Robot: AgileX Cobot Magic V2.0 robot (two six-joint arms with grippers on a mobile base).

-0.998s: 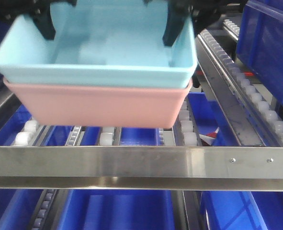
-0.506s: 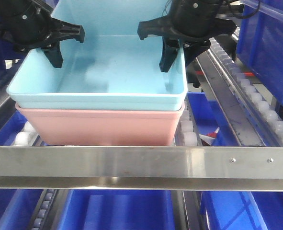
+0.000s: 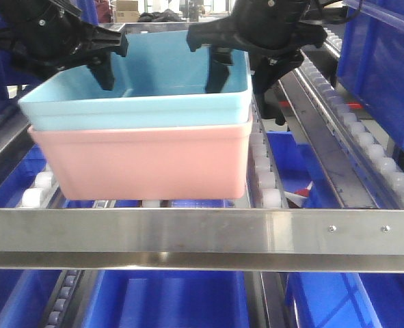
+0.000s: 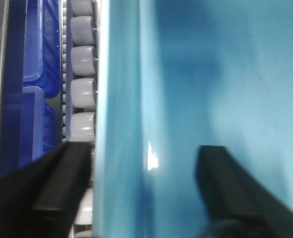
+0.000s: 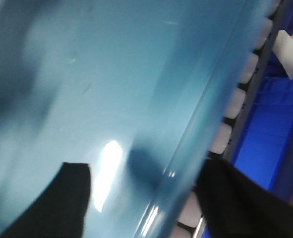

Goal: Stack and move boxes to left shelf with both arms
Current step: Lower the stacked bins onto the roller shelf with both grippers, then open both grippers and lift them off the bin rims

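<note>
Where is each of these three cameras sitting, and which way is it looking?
Front view: low before the steel front bar, facing the blue bin nested in the pink bin on the rollers; both grippers show.
Left wrist: above the left gripper, astride the blue bin's wall, rollers alongside.
Right wrist: above the right gripper, astride the opposite wall.
All share the blue bin.

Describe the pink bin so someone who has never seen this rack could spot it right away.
Find the steel front bar of the roller rack; just behind it sits a stack of two square open-top bins on the white rollers. The pink bin is the lower one, with the light blue bin nested inside it. It is the only pink thing among dark blue crates.
</note>
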